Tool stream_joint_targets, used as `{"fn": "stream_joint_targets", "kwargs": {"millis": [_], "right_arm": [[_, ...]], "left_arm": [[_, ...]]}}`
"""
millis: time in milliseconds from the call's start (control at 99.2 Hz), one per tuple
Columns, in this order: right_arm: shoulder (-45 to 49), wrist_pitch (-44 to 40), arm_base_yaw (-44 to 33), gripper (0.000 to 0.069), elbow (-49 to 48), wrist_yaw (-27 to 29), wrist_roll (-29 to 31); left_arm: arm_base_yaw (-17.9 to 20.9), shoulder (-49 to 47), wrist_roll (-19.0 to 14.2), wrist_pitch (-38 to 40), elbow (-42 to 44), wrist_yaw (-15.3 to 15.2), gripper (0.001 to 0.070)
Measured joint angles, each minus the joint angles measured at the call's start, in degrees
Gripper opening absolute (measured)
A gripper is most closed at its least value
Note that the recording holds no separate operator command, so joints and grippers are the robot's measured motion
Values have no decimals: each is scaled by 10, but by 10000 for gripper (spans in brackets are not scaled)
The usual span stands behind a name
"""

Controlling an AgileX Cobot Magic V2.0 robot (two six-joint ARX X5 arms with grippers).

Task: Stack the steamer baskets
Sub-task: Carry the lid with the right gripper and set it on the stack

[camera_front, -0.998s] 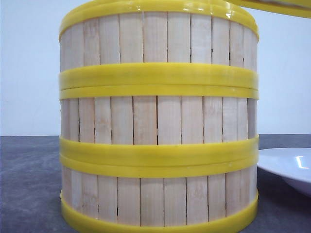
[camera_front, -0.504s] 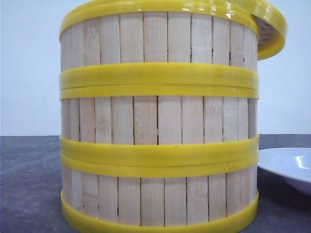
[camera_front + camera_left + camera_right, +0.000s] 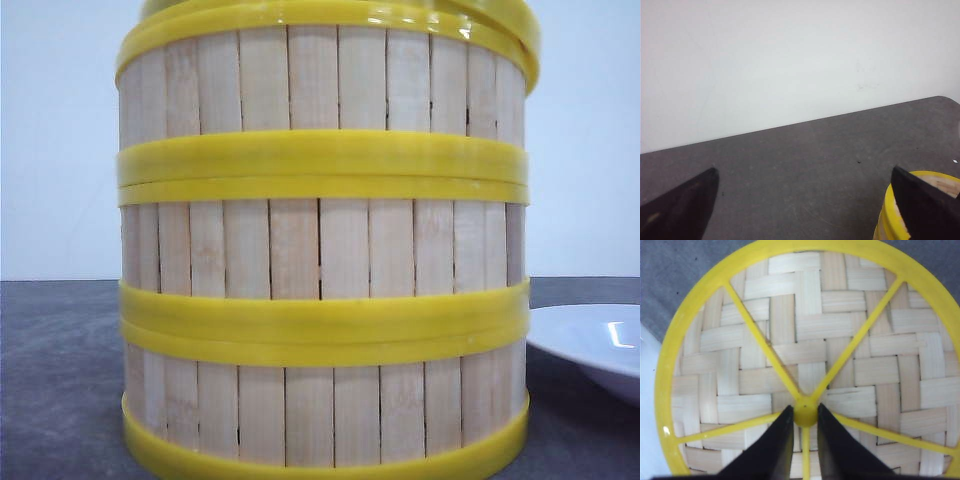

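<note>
A dark grey table runs back to a plain white wall, and the stack of baskets serves as the landmark, filling the middle of the front view. Left of the stack the table lies bare as far as the frame's edge, with wall above it. In the left wrist view the left gripper hangs over the grey surface with its two dark fingers set wide apart and nothing between them; just beside one finger shows a yellow rim and pale slats of a basket, the finger overlapping that rim, though whether they touch cannot be told. The stack itself stands upright on the table, three baskets one on another, their yellow rims meeting in two double bands across the pale slats, the walls in line from base to top. On the stack's top rim sits the lid, its yellow edge showing slightly past the rim on the right side. The right wrist view looks straight down on the lid: a yellow ring, woven bamboo, five yellow spokes meeting at a centre knob. The right gripper has its fingers drawn in against that knob, one on each side, pinching it. Right of the stack, near its base but apart from it, a white plate rests on the table, cut off by the frame.
</note>
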Motion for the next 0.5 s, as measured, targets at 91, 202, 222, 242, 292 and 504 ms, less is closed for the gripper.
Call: {"fn": "stream_joint_targets", "kwargs": {"millis": [91,202,222,242,292,504], "right_arm": [[0,9,8,51,0,2,0],[1,18,13,51,0,0,0],[1,19,14,51,0,0,0],[1,18,14,51,0,0,0],[1,16,14,51,0,0,0],[2,7,14,51,0,0,0]], "left_arm": [[0,0,0,0,0,0,664],[0,0,0,0,0,0,664],[0,0,0,0,0,0,664],[0,0,0,0,0,0,664],[0,0,0,0,0,0,664],[0,0,0,0,0,0,664]]}}
